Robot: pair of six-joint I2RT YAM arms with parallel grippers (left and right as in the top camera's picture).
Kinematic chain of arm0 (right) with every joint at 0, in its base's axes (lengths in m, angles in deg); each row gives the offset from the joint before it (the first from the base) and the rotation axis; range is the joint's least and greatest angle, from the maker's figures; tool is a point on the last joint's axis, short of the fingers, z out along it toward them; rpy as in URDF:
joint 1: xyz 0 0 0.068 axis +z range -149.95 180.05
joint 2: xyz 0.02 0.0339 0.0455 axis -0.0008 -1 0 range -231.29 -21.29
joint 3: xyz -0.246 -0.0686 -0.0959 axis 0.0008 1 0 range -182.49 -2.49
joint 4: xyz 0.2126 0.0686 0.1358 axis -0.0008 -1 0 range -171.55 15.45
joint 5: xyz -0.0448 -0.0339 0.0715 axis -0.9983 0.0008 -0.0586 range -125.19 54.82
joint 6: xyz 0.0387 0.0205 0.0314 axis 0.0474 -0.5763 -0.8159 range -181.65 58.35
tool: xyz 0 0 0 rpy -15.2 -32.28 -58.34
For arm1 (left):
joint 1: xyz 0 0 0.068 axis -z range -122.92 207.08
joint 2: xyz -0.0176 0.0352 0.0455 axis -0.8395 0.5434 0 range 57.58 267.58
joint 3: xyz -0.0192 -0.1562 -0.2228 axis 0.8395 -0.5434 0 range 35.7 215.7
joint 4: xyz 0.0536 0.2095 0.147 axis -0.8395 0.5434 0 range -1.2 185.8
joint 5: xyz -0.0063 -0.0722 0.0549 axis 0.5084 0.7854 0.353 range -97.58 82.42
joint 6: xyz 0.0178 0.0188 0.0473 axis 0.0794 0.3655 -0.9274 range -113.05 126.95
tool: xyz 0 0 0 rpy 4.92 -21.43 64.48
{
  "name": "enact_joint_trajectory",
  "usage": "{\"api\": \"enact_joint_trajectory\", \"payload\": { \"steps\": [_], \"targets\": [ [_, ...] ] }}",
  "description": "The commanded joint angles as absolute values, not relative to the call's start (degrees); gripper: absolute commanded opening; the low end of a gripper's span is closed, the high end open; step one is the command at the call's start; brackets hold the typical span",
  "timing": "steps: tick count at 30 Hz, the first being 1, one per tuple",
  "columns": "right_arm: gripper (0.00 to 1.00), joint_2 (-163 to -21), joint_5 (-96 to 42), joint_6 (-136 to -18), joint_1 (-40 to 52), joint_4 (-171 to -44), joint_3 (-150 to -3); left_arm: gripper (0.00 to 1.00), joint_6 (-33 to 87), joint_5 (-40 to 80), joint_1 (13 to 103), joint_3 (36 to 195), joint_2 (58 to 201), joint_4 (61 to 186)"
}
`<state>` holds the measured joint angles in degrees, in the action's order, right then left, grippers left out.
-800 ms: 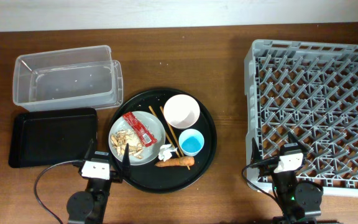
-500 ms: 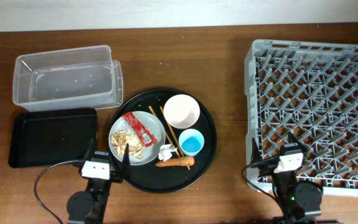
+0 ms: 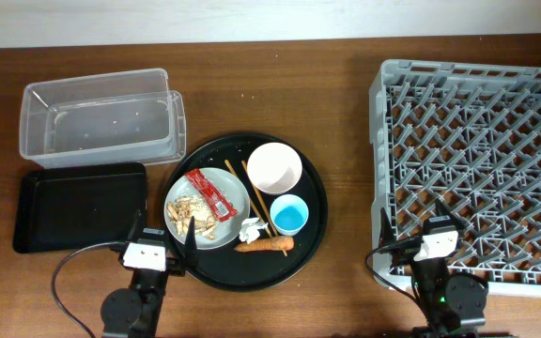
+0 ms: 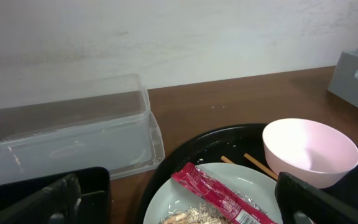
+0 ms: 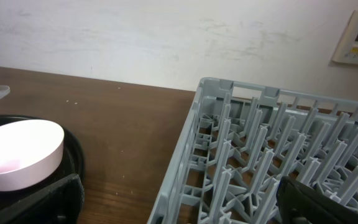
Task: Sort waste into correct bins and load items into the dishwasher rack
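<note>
A round black tray (image 3: 314,225) holds a pale grey plate (image 3: 236,195) with a red wrapper (image 3: 208,193) and beige scraps (image 3: 195,218), a whitish-pink bowl (image 3: 274,167), a light-blue cup (image 3: 289,215), chopsticks (image 3: 257,200), a white tissue (image 3: 250,228) and an orange carrot (image 3: 265,245). The clear tub (image 3: 101,116) and shallow black tray (image 3: 80,206) lie at left. The grey rack (image 3: 477,169) is at right. My left gripper (image 3: 158,246) is open at the round tray's near-left edge, beside the plate (image 4: 253,186). My right gripper (image 3: 419,235) is open at the rack's near-left corner (image 5: 229,168).
The bowl shows in the left wrist view (image 4: 309,152) and the right wrist view (image 5: 17,152). Bare wooden table lies between the round tray and the rack. A wall runs along the table's far edge.
</note>
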<state>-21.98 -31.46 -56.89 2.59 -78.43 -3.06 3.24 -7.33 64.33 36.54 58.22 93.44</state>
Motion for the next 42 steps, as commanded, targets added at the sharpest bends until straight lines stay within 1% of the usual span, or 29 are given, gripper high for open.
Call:
{"api": "enact_joint_trajectory", "payload": {
  "steps": [1, 15, 17, 18, 24, 27, 30, 33, 36, 39, 40, 42],
  "targets": [
    [0.98, -21.72, -30.93, -56.74, 2.22, -78.67, -2.80, 0.99, 2.11, -6.28, 64.04, 36.17, 57.91, 93.46],
    [0.98, -21.72, -30.91, -56.74, 2.22, -78.67, -2.80, 0.99, 2.11, -6.32, 64.04, 36.19, 57.91, 93.46],
    [0.98, -21.72, -30.91, -56.76, 2.22, -78.67, -2.80, 0.99, 2.11, -10.39, 64.04, 36.19, 57.91, 93.22],
    [0.98, -21.72, -30.54, -56.78, 2.22, -78.67, -2.80, 0.99, 2.13, -10.32, 64.04, 36.19, 57.91, 93.11],
    [0.98, -21.72, -28.29, -58.77, 2.22, -78.58, -2.87, 0.99, 4.99, -9.91, 64.04, 36.74, 58.13, 94.01],
    [0.98, -21.85, -28.25, -62.20, 2.22, -81.14, -4.44, 0.99, 5.69, -9.93, 64.04, 40.26, 61.11, 97.77],
    [0.98, -22.83, -28.29, -62.16, 2.22, -86.21, -8.75, 0.99, 6.28, -9.91, 64.04, 46.20, 67.58, 100.83],
    [0.98, -26.55, -28.29, -62.16, 2.22, -91.35, -14.01, 0.99, 6.30, -9.65, 64.04, 53.81, 78.61, 102.10],
    [0.98, -34.44, -28.29, -62.18, 2.22, -98.32, -21.66, 0.99, 6.28, -7.26, 64.04, 64.74, 92.86, 106.84],
    [0.98, -43.25, -28.31, -62.16, 2.22, -104.51, -30.23, 0.99, 6.26, -4.73, 64.04, 74.94, 104.58, 114.91],
    [0.98, -48.67, -28.29, -62.16, 2.22, -108.86, -35.63, 0.99, 6.26, -1.95, 64.04, 81.57, 111.29, 121.13],
    [0.98, -54.61, -28.31, -62.14, 2.22, -114.69, -41.53, 0.99, 6.26, -0.10, 64.04, 87.32, 116.95, 127.71]
  ]
}}
